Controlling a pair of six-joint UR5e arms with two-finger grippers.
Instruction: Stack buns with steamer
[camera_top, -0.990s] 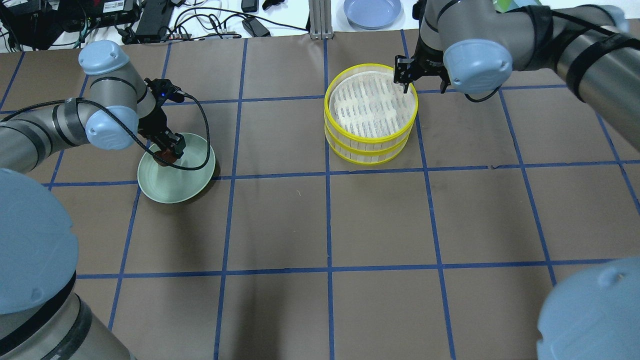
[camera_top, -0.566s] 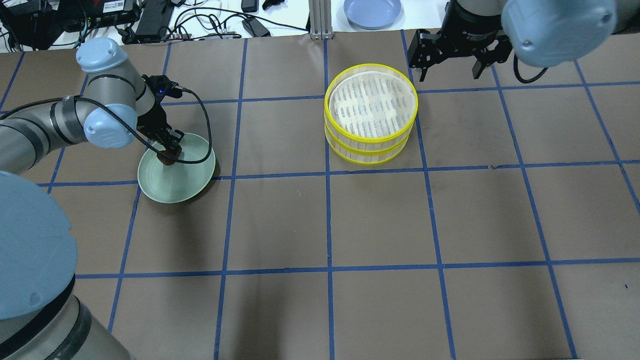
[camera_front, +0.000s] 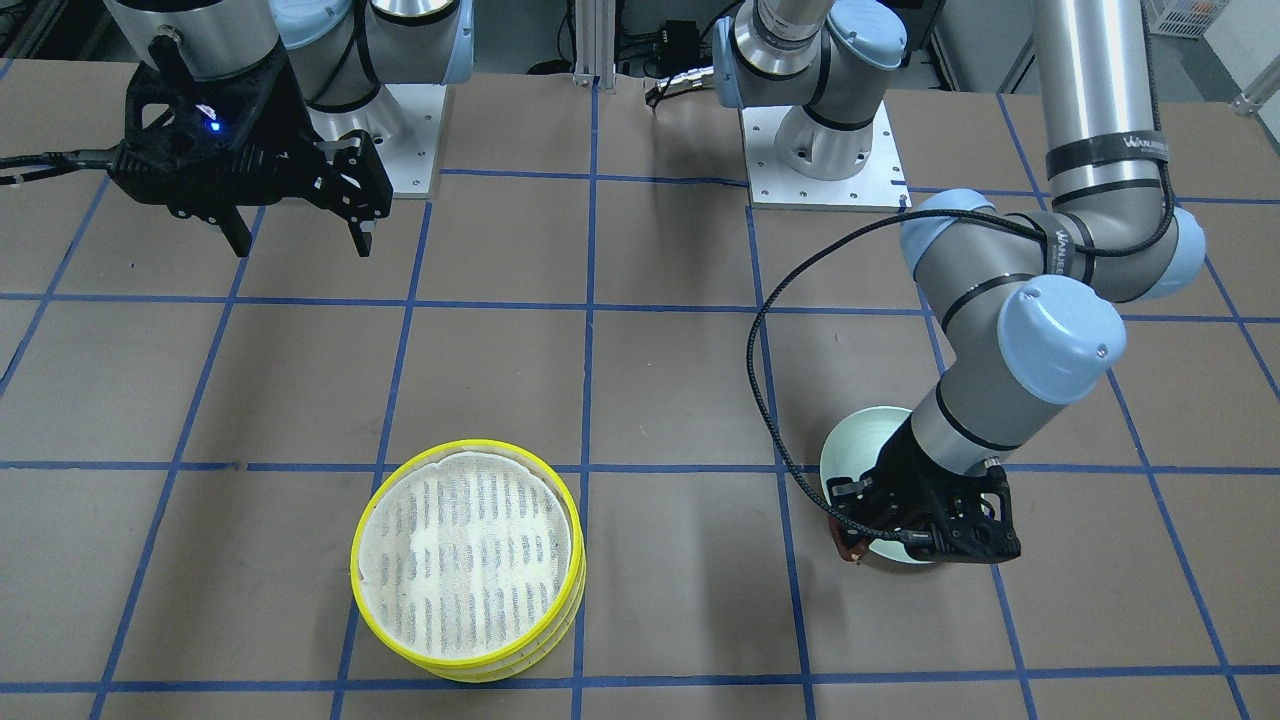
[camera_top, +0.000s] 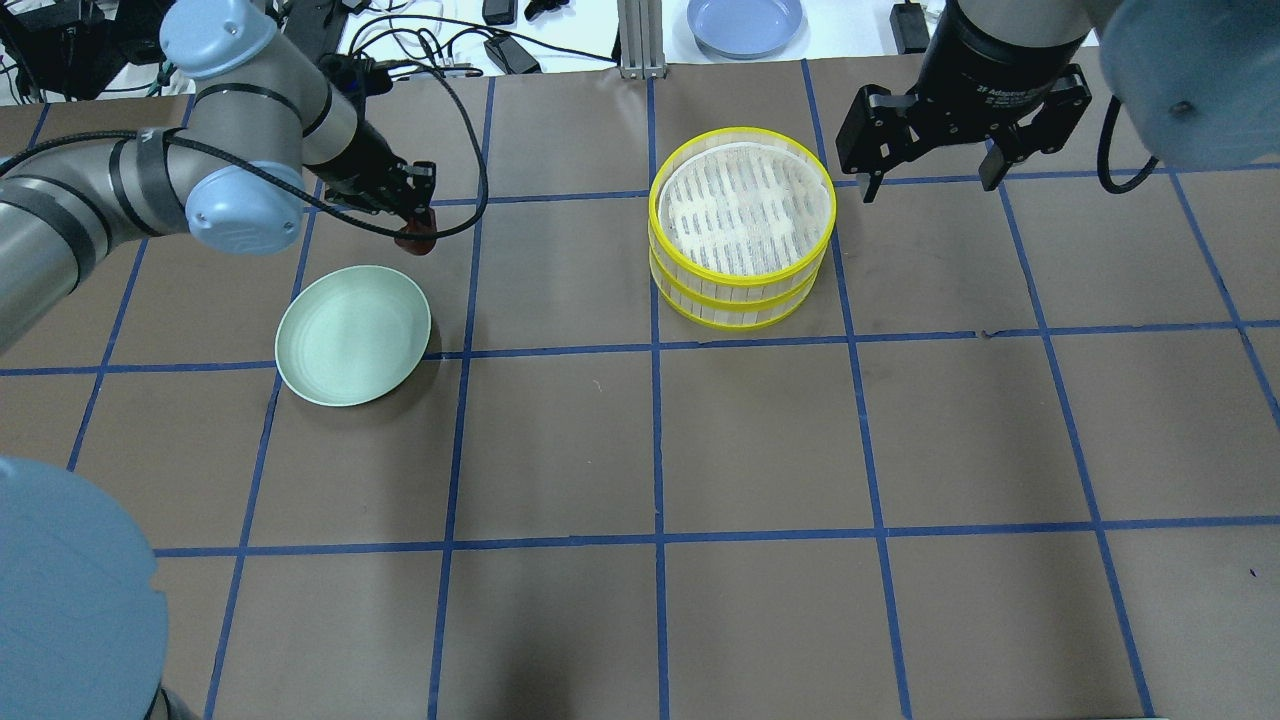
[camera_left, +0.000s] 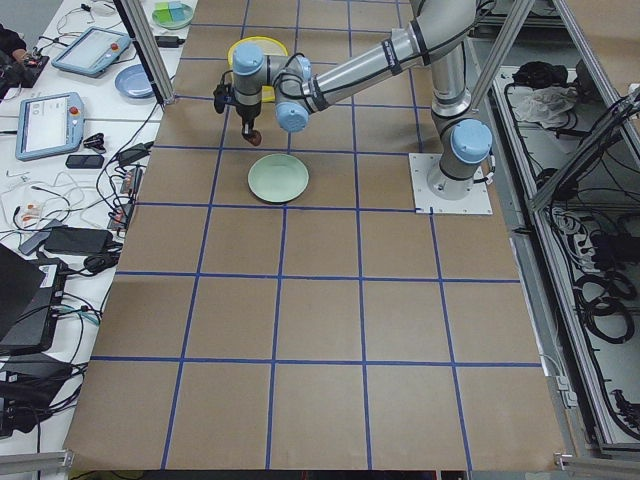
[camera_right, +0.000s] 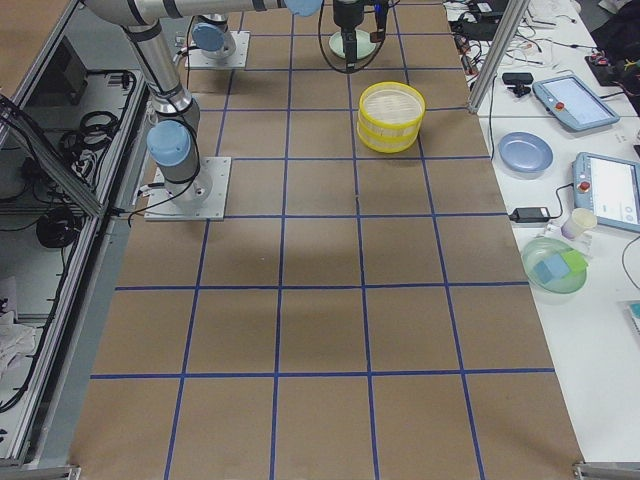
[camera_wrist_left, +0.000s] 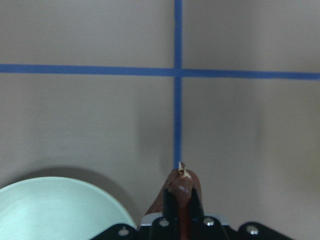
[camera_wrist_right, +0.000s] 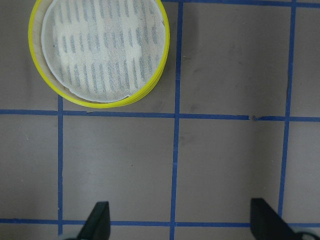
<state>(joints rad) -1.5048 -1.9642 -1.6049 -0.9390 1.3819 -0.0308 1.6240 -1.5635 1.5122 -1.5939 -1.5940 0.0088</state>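
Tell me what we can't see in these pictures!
- Lower tray: its inside, in every view; the top tray covers it.
- Cream bun: shows in no view.
- Brown bun: mostly hidden in the left wrist view by the left gripper.
- Plate: partly hidden in the front-facing view by the left arm.
- Right gripper: only fingertips show in the right wrist view; the bottom edge cuts it off.

The left tool (camera_wrist_left: 180, 206) partly hides the brown bun (camera_wrist_left: 181, 179).
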